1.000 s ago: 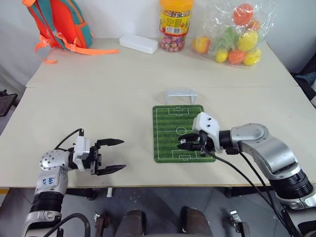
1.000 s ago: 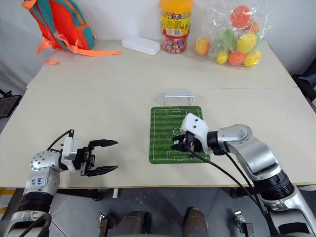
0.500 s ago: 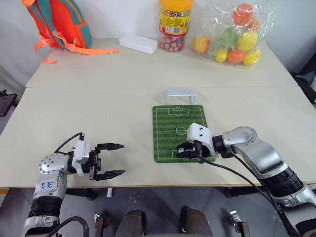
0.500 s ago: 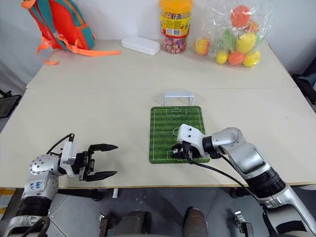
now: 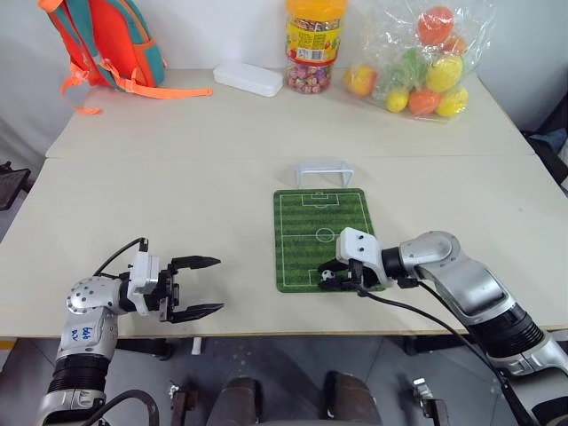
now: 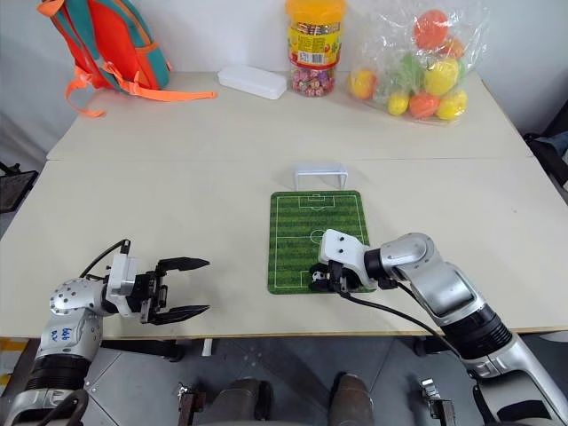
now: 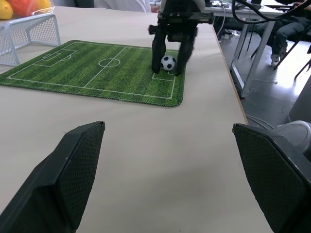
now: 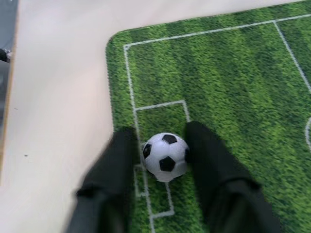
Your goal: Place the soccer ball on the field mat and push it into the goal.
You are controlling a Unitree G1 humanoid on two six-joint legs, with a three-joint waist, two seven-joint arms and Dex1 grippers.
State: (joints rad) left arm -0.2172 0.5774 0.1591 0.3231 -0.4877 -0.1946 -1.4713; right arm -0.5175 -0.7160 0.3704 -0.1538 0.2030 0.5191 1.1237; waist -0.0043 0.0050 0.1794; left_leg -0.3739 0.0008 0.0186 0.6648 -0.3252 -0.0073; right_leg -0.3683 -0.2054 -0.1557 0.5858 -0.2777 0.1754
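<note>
With the soccer ball (image 8: 165, 157) sitting on the field mat (image 5: 306, 222) between the right gripper's (image 5: 330, 276) slightly parted fingers (image 8: 209, 162), a careless withdrawal could roll it off the near edge, away from the goal (image 5: 325, 170), while the left gripper (image 5: 197, 287) hangs wide and empty.

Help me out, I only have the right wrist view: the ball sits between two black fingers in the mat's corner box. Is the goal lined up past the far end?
Observer: Yes. The goal stands on the table just beyond the far end of the field mat, centred on it.
Operator: Anything between ball and goal?
Observer: No. The soccer ball rests at the near end, and nothing lies on the mat ahead of it.
Operator: Where is the other arm?
Observer: The left gripper hovers open over the table, left of the mat, pointing toward it.
</note>
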